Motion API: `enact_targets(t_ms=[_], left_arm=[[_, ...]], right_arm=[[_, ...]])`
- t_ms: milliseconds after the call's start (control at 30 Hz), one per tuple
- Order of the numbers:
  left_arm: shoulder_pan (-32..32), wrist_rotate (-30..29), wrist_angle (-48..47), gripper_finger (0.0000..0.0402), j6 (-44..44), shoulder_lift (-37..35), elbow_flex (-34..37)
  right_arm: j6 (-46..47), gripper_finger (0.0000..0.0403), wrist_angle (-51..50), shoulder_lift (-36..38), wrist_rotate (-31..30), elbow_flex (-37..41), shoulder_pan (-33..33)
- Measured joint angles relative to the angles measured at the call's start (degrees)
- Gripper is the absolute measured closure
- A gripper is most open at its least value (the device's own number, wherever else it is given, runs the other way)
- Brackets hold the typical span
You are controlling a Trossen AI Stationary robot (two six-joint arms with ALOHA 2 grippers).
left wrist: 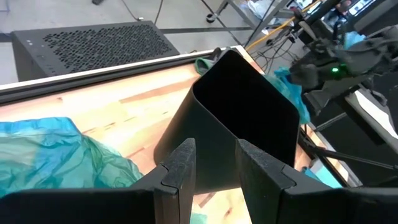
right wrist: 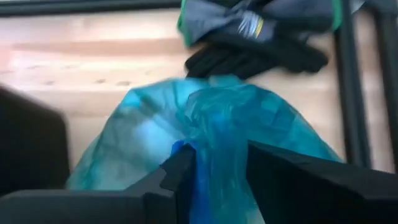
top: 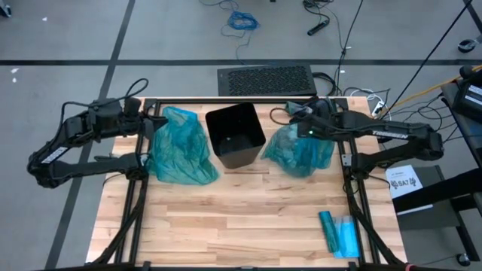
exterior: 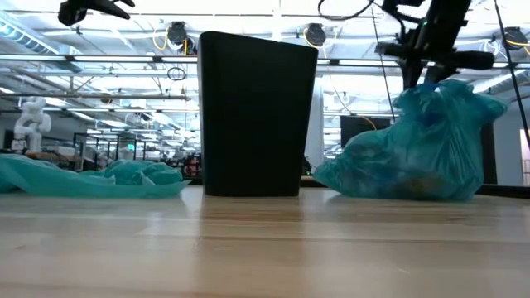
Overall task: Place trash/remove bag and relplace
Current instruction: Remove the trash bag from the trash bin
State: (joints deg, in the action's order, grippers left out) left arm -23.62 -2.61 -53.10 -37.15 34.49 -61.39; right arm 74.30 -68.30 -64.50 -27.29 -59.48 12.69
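A: The trash sits inside the filled teal bag (top: 299,150), directly under the right end effector (right wrist: 214,165), on the counter (top: 248,218) just beside the black bin (top: 235,135). Only faint pale lumps show through the film in the low view, so I cannot count the wads.

B: How will it handle?

A: I judge it light and soft. Paper wads in thin film will sag and shift, and the plastic looks slick and easy to tear.

B: So where should it be held?

A: At the gathered neck (right wrist: 208,118), where the film bunches into a thicker rope. The right end effector is already there, its fingers (right wrist: 180,171) narrowly parted and opening around the twisted neck. A grip on the bulging side would likely slip or puncture.

B: And the other bag?

A: The empty teal bag (top: 179,147) lies slumped flat on the counter, just below and beside the left end effector (left wrist: 214,165). That one is partly open and holds nothing; its wrist view looks past its fingers at the bin's open mouth. The limp liner will need a hold on its rim, I think, or it will collapse instead of opening.

B: Anything else nearby?

A: A black glove-like cloth (right wrist: 255,59) lies beyond the right end effector, and a flat teal packet (top: 339,233) rests well apart from it, near the counter's edge.
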Motion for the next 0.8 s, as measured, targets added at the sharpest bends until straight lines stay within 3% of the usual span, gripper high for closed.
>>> enact_targets(t_ms=[200,500,700,800], left_arm=[[0.0,-1.4,0.0,0.0288,0.0,1.7,0.0],[0.0,-2.2,0.0,0.0288,0.6,4.5,0.0],[0.0,-2.2,0.0,0.0288,0.6,5.9,0.0],[0.0,-2.2,0.0,0.0288,0.6,6.3,0.0]], right_arm=[[3.3,0.0268,0.5,6.5,6.5,0.0,-0.4],[5.3,0.0288,-1.2,12.8,6.9,-5.6,-3.8],[4.0,0.0309,-12.2,12.8,6.2,-13.0,-4.1],[3.6,0.0321,-19.7,12.8,0.9,-16.5,-3.4]])
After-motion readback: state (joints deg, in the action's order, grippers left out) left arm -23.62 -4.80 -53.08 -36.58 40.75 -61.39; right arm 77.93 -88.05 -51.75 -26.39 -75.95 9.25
